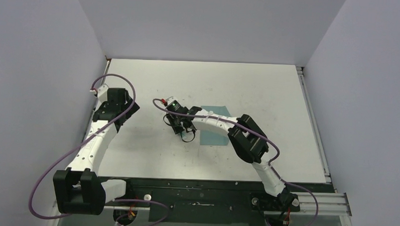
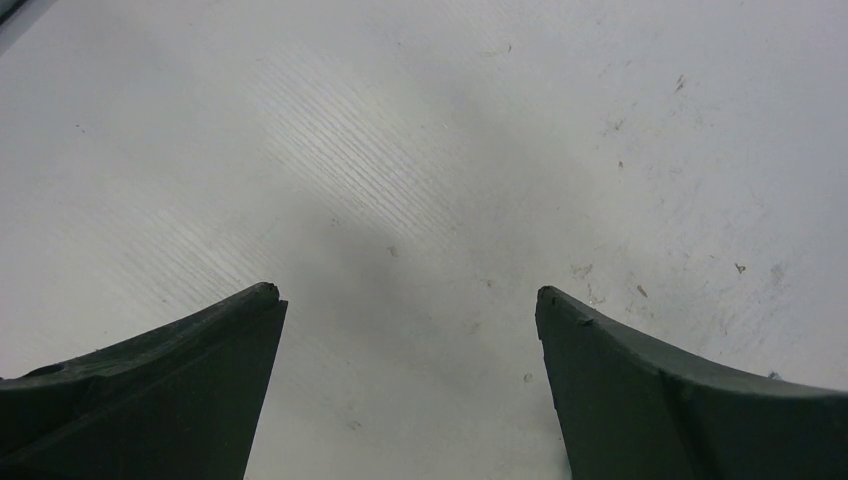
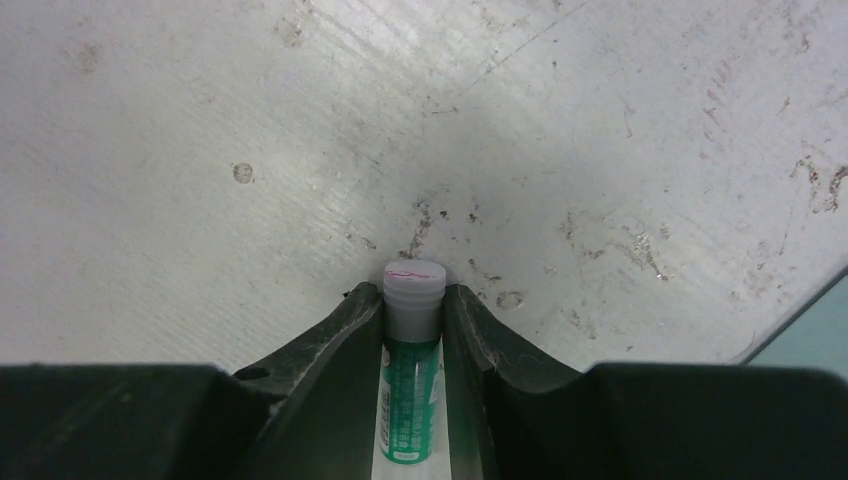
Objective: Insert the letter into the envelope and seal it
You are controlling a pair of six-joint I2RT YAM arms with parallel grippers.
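Left tool (image 2: 407, 293) agape, right tool (image 3: 413, 290) clenched.

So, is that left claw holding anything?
No, the left gripper is open above the table, with nothing between its fingers.

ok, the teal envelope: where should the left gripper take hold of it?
Probably the near edge, coming in low from the near side. The envelope lies flat on the table, so only an edge can be pinched. The right arm crosses its middle, and the right gripper, shut on the glue tube, sits beside its left edge. The left gripper is open.
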